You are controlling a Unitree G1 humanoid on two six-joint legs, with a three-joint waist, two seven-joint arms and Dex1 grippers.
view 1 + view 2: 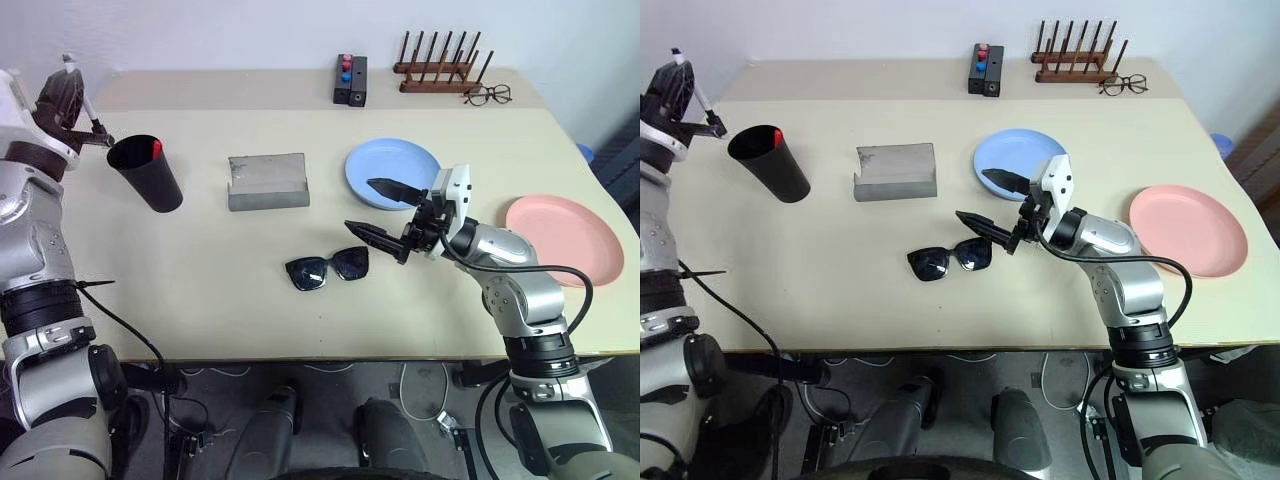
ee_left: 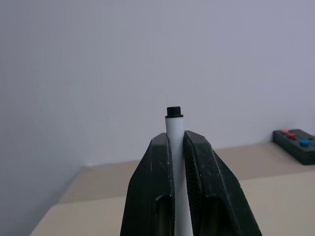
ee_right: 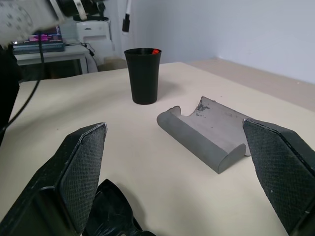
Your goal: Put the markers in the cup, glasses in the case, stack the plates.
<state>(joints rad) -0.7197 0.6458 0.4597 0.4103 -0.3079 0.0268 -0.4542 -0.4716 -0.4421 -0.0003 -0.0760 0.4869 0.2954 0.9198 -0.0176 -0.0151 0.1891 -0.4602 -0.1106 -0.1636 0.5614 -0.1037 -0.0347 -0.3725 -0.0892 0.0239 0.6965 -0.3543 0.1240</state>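
Nearest me, the black sunglasses [image 1: 327, 268] lie flat on the table [image 1: 200, 310], and my right gripper [image 1: 378, 211] hovers spread wide just beside their right lens. Farther out, the grey case [image 1: 266, 181] lies open between the light blue plate [image 1: 392, 172] and the black cup [image 1: 145, 172], with the pink plate [image 1: 564, 238] off right. Up by the cup, which has a red-capped marker [image 1: 156, 148] inside, my left gripper [image 2: 178, 147] pinches a white marker [image 2: 175, 129].

Cream table [image 1: 200, 300]; cup [image 1: 147, 172], case [image 1: 266, 182], sunglasses [image 1: 327, 268], two plates [image 1: 392, 170].
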